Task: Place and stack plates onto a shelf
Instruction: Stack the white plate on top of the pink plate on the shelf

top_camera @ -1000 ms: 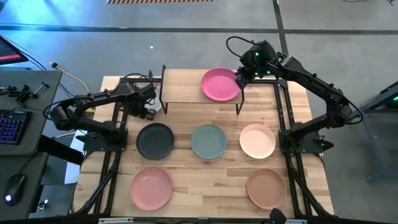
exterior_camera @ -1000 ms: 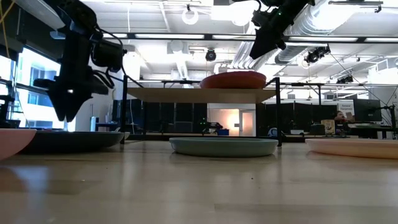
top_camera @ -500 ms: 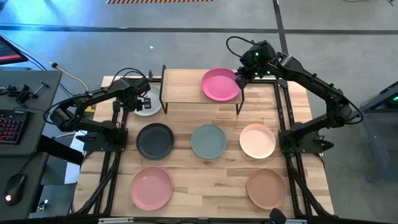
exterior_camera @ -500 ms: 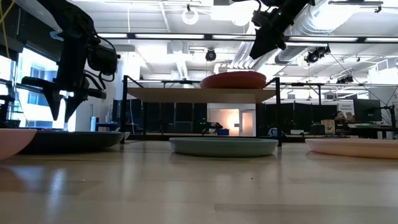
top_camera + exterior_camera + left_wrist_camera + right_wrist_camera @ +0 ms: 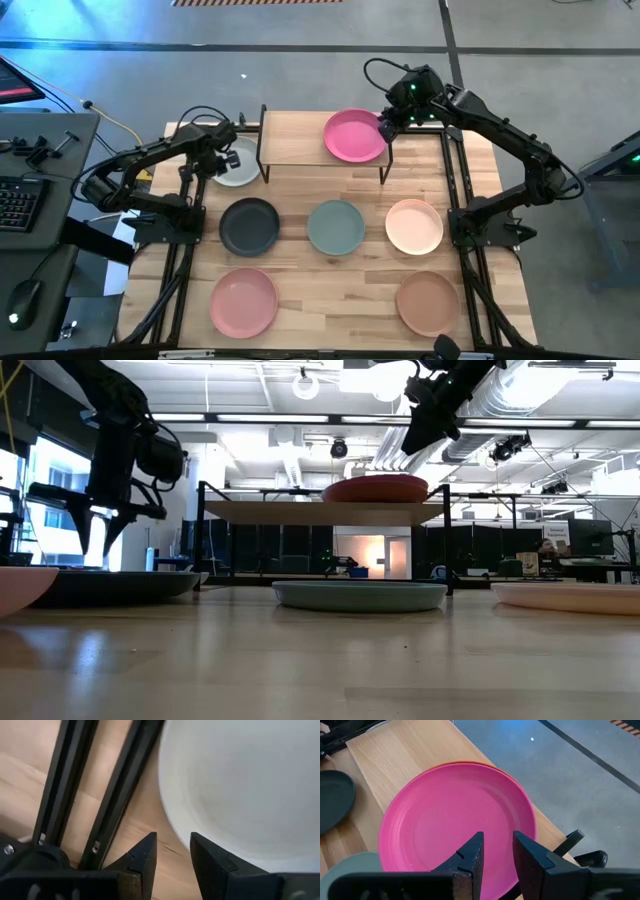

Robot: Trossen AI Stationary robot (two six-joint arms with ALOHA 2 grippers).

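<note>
The surface (image 5: 345, 300) carried five loose plates in front of the shelf (image 5: 300, 140); the shelf's left half lay bare, with room for another stack. The magenta plate (image 5: 354, 135) sat on the shelf's right end over a terracotta one. My right hand (image 5: 392, 124) hovered at its rim, fingers parted, pinching nothing. The white-grey plate (image 5: 238, 165) lay just left of the shelf. It looked stiff, light and smooth-glazed, best taken by the low rim. My left hand (image 5: 172, 851) was spread at that rim, beside the black frame rails (image 5: 85, 795).

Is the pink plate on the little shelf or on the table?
On the shelf: the magenta plate rests on its raised top.
</note>
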